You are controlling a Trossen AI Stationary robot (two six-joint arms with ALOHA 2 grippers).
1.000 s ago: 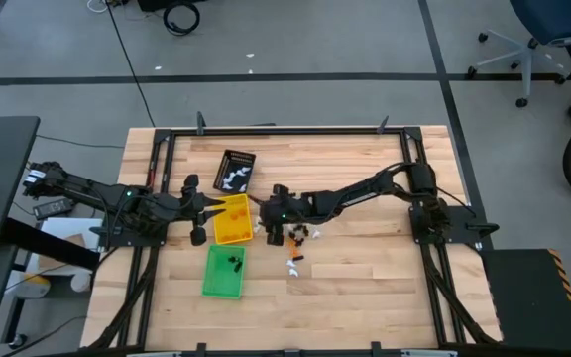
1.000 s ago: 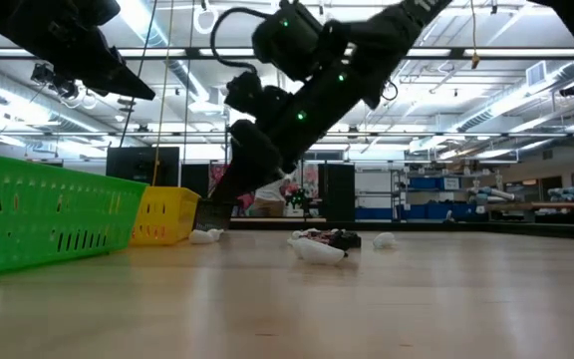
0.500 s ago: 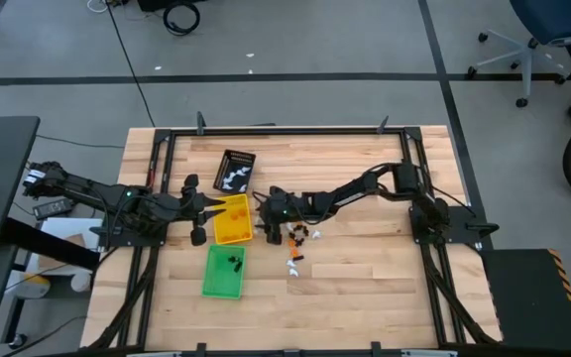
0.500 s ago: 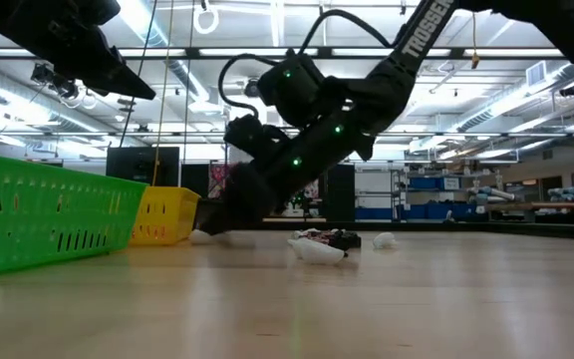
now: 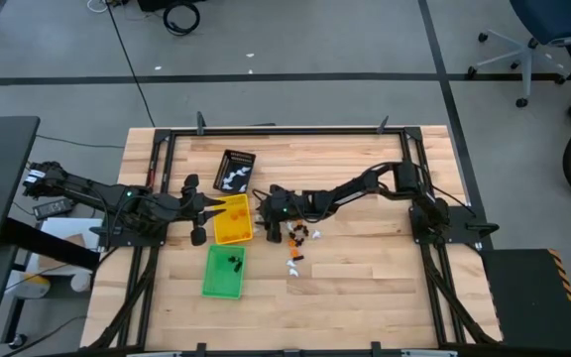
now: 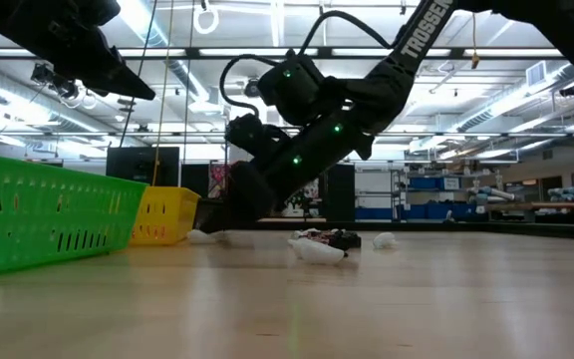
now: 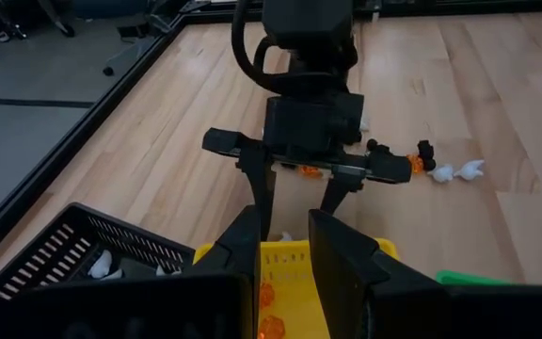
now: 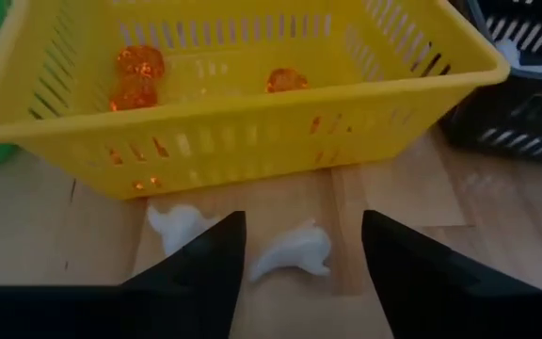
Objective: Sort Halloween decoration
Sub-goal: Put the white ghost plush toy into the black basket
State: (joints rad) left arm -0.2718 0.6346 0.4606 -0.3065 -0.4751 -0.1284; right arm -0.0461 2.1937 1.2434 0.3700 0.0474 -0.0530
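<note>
The decoration is tiny trinkets. Two white ones, the first point(image 8: 294, 252) and the second point(image 8: 179, 226), lie on the table by the yellow tray's point(image 5: 231, 220) wall. A mixed cluster point(image 5: 303, 235) and a few more trinkets point(image 5: 293, 264) lie farther right. Orange ones point(image 8: 135, 75) sit in the yellow tray, white ones point(image 5: 232, 177) in the black tray, black ones point(image 5: 234, 262) in the green tray. My right gripper point(image 8: 301, 218) is open and low at the table, its fingers on either side of the first white trinket. My left gripper point(image 5: 206, 206) waits open above the yellow tray's left end.
The black tray point(image 5: 234, 171) lies beyond the yellow one and the green tray point(image 5: 223, 272) nearer. The three stand close together left of centre. Bare wood spreads over the table's right half and near edge. A black frame point(image 5: 285, 130) rims the table.
My right gripper has come down to the table top and shifted a little left, toward the yellow tray's right side, then held still. The trinkets and trays have stayed where they were.
</note>
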